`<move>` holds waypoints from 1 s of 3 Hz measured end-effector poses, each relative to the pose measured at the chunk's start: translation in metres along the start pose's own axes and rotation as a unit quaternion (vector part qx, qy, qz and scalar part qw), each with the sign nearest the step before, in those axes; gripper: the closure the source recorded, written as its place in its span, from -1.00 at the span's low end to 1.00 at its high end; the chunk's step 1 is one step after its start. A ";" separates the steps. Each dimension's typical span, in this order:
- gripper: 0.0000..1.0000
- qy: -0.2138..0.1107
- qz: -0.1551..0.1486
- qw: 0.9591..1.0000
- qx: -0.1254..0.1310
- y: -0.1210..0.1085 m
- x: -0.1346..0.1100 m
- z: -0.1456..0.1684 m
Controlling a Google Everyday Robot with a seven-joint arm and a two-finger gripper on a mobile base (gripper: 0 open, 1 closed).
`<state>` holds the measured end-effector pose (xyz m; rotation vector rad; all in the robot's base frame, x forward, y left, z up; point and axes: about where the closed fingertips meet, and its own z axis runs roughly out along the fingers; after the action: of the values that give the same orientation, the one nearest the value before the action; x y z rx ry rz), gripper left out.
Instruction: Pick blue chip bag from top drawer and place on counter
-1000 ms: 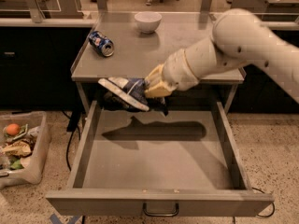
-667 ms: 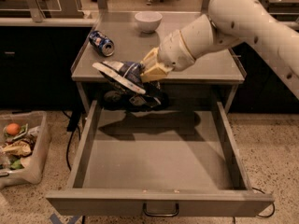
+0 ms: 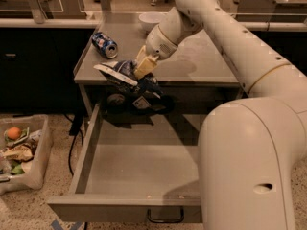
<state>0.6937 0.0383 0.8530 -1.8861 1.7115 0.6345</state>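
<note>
My gripper [image 3: 139, 73] is shut on the blue chip bag [image 3: 125, 75], a crumpled dark-blue and white foil bag with a white edge strip. It holds the bag in the air at the front edge of the counter [image 3: 201, 63], above the back of the open top drawer [image 3: 139, 162]. The bag hangs partly over the counter's front rim and partly below it. The drawer is pulled fully out, and its small metal handle [image 3: 165, 217] shows at the front. My arm reaches in from the upper right and its large near link covers the drawer's right side.
A blue-and-white soda can [image 3: 104, 44] lies on its side at the counter's back left. A white bowl [image 3: 151, 19] stands at the counter's back. A plastic bin [image 3: 21, 150] with food scraps sits on the floor to the left. A black cable hangs by the drawer's left side.
My gripper has moved back and left with the chip bag, to the counter's front edge. The arm's near link now fills the right of the view.
</note>
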 end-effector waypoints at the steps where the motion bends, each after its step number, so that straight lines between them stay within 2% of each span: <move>1: 1.00 0.000 0.000 1.000 0.000 0.000 0.000 0.000; 2: 1.00 0.015 -0.021 1.000 0.012 -0.010 -0.013 -0.011; 3: 1.00 0.008 -0.043 0.998 0.042 -0.021 -0.052 -0.048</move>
<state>0.7093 0.0480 0.9241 -1.8992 1.6307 0.5081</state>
